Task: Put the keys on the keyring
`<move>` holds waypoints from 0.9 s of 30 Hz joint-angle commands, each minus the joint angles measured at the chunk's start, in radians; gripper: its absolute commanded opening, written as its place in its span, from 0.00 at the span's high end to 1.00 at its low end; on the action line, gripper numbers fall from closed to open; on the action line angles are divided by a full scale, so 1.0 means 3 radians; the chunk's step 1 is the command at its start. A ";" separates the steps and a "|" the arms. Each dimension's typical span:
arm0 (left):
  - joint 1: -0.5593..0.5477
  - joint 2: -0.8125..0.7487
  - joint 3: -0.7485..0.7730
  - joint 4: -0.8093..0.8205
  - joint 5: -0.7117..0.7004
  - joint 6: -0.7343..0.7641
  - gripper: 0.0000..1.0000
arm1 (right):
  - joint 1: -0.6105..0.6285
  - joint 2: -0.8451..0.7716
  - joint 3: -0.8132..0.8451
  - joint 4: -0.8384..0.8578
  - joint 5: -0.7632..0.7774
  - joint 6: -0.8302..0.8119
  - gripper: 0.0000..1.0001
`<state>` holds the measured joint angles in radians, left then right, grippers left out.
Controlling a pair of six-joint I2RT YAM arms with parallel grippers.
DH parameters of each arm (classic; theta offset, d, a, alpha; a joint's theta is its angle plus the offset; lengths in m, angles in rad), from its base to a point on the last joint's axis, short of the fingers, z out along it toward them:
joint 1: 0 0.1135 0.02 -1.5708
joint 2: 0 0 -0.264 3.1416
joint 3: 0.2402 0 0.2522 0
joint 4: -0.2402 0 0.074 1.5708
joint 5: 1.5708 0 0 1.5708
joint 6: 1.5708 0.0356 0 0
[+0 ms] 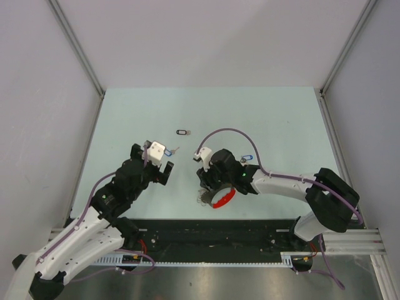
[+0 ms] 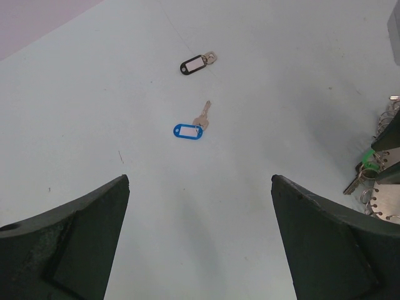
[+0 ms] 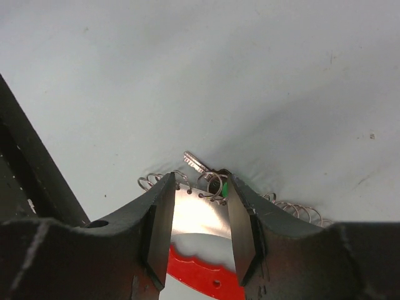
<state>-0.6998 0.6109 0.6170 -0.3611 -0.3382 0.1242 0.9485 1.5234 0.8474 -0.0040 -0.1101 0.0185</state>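
The keyring is a shiny metal plate with a red band and small rings along its edge. A silver key and a green tag hang from those rings. My right gripper is part open at the plate, low over the table; from above the red band shows just below that gripper. A blue-tagged key lies flat ahead of my open, empty left gripper. A black-tagged key lies beyond it. From above the blue key sits just right of the left gripper.
The black-tagged key lies toward the table's middle. Another blue tag shows beside the right wrist. A purple cable arches over the right arm. A black rail runs along the near edge, and grey walls enclose the table.
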 commanded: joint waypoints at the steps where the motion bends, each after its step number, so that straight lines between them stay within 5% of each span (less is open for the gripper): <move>1: 0.0032 -0.0001 0.0009 0.0079 -0.0059 0.0051 0.00 | 0.0085 0.0157 -0.0023 0.0152 0.0346 0.0128 0.57; 14: 0.0042 0.0024 0.0014 0.0074 -0.0028 0.0046 0.00 | 0.0039 0.0102 -0.0018 -0.0457 0.0950 0.0235 0.57; 27: 0.0052 -0.0001 0.0014 0.0069 -0.0039 0.0041 0.00 | 0.0014 0.0127 0.0131 -0.0115 -0.0134 0.0291 0.60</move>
<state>-0.6910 0.6193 0.6170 -0.3611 -0.3378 0.1242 0.9543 1.5291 0.8429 -0.1024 -0.0376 0.0875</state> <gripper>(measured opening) 0.996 0.417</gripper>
